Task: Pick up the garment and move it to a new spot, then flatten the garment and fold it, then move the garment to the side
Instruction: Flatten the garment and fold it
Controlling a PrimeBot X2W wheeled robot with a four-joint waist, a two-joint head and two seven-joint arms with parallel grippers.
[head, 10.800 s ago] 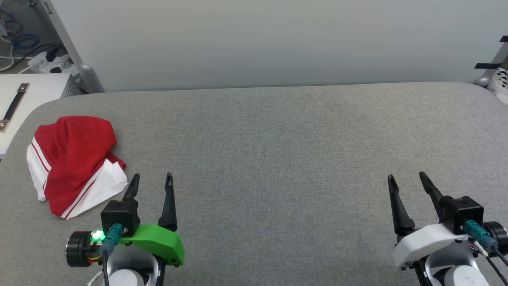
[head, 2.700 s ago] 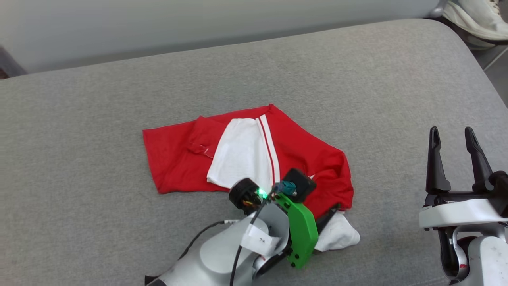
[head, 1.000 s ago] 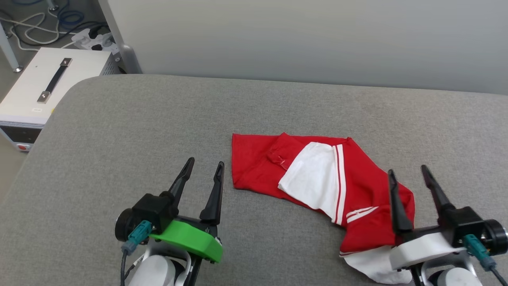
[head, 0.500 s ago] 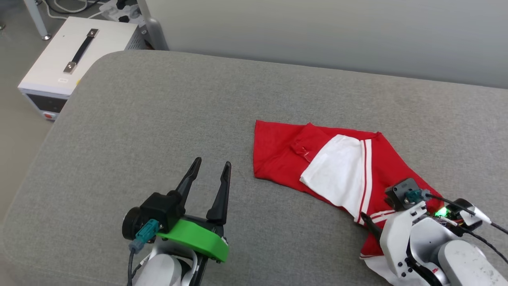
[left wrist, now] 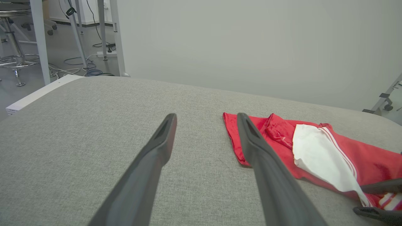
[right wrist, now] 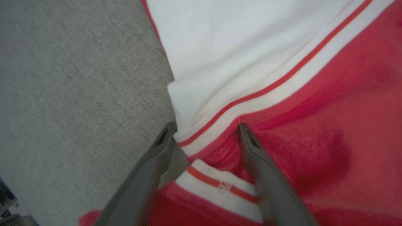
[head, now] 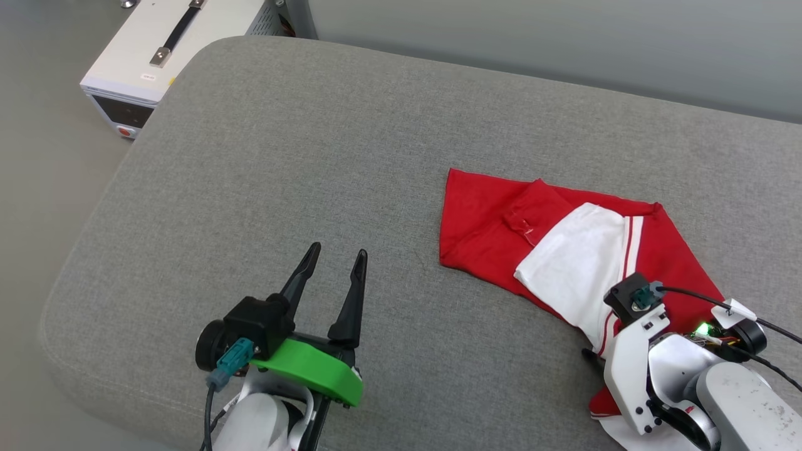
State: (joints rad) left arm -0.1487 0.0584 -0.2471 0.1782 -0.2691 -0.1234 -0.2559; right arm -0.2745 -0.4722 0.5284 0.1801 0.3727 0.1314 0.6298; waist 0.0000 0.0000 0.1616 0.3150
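Observation:
The garment (head: pixel 482 225) lies crumpled on the grey padded table (head: pixel 313 144), right of centre: red cloth with a white sleeve folded over it. In the left wrist view the garment (left wrist: pixel 276 135) sits to the right of my fingers. My left gripper (head: pixel 337 252) is open over bare table to the garment's left, holding nothing. My right gripper (right wrist: pixel 206 127) points down at the garment (right wrist: pixel 314 103), its open jaws straddling a fold of red-and-white striped trim. Its white wrist housing (head: pixel 633 351) hides most of the fingers from the head camera.
A white box with a black handle (head: pixel 169 44) stands on the floor beyond the table's far left corner. The table's rounded left edge (head: pixel 75 269) is close to my left arm. A plain grey wall (left wrist: pixel 251 47) runs behind; metal legs and cables (left wrist: pixel 78 37) stand at the far left.
The head camera has shifted. My right gripper has tipped from pointing up the view to pointing down onto the garment's striped trim. The left gripper and garment keep their places.

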